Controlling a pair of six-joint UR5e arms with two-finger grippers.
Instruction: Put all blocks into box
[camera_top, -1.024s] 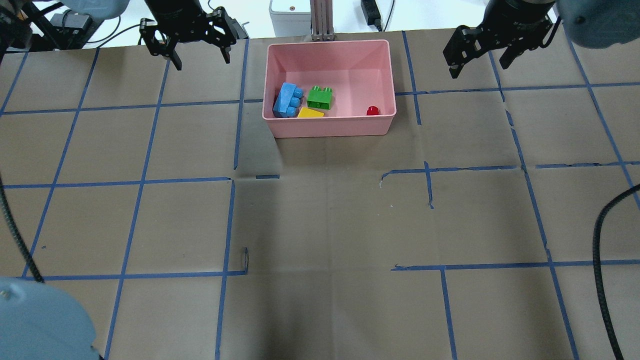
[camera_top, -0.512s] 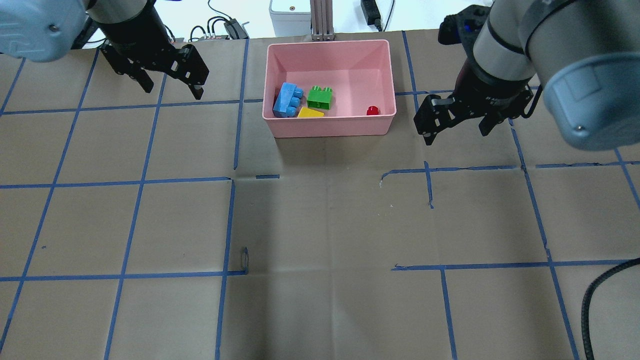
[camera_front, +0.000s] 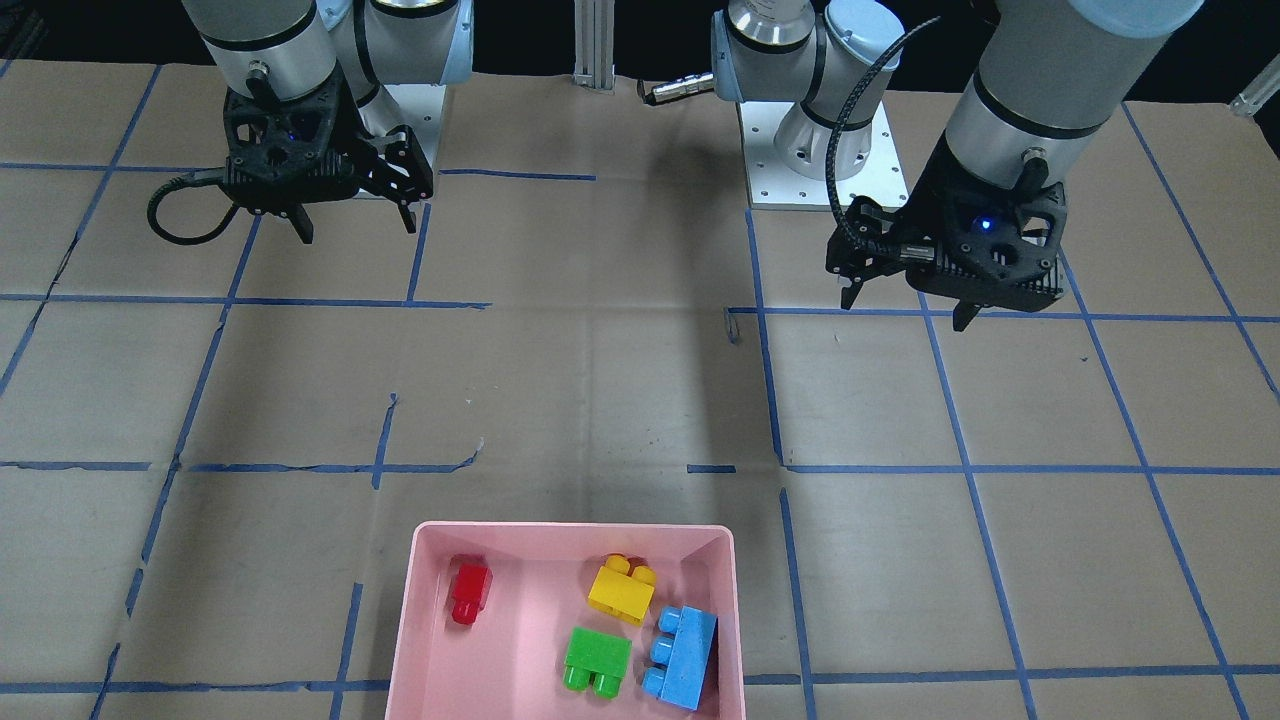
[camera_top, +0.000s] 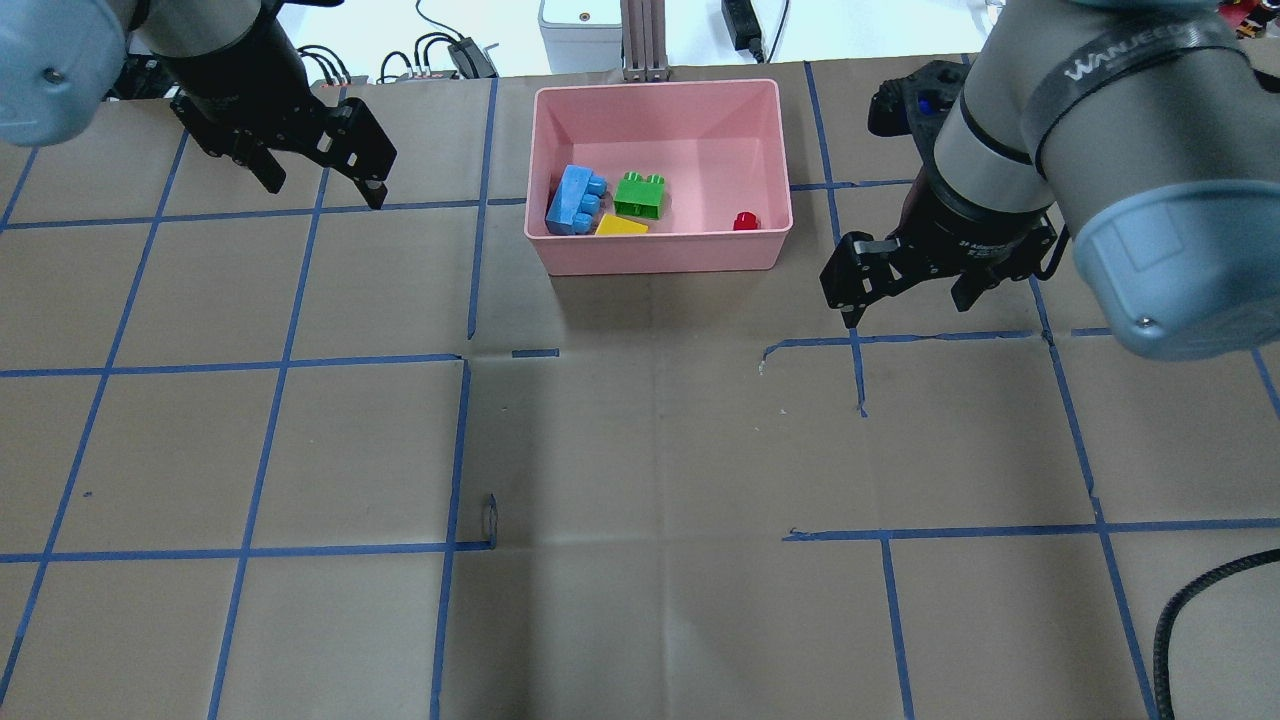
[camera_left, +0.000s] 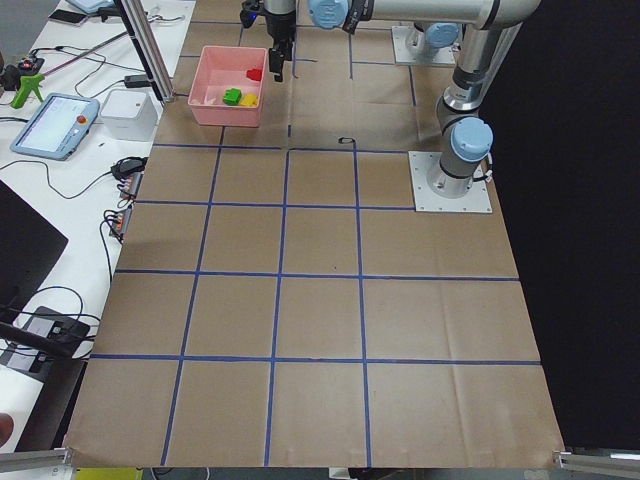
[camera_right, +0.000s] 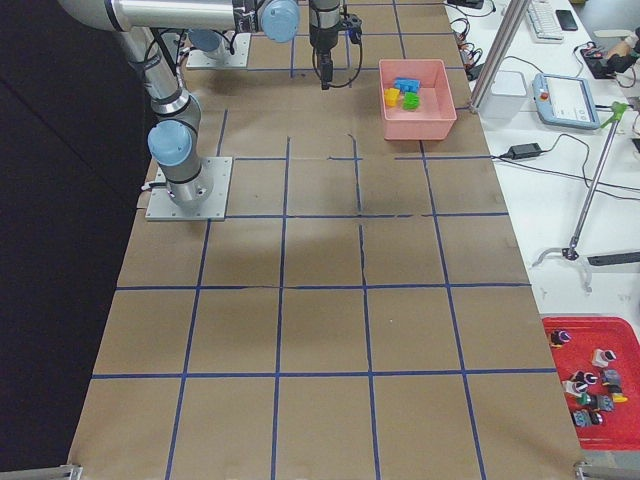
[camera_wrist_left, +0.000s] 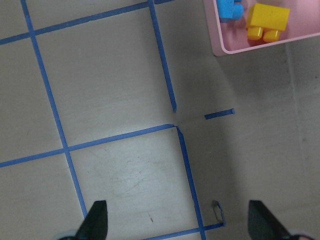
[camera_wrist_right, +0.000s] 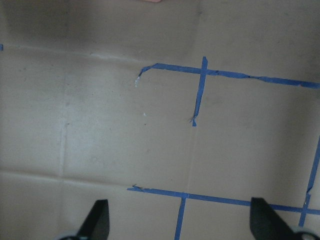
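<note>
All 4 blocks (camera_top: 640, 195) lie inside the pink box (camera_top: 660, 255) at the far edge of the tabletop (camera_top: 640, 450) — the job looks finished. The left pincer (camera_top: 322, 190) and right pincer (camera_top: 905, 310) hang wide and empty; best to lift away without nudging the box. Lettering on the right arm (camera_top: 1130, 50) starts "WAN" — the rest is unclear.

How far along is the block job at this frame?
Done: the blue block, green block, yellow block and red block all lie inside the box. In hand: nothing; the left pincer and right pincer hang open and empty, on either side of the box. Left: no block shows outside it, so the job looks finished.
</note>
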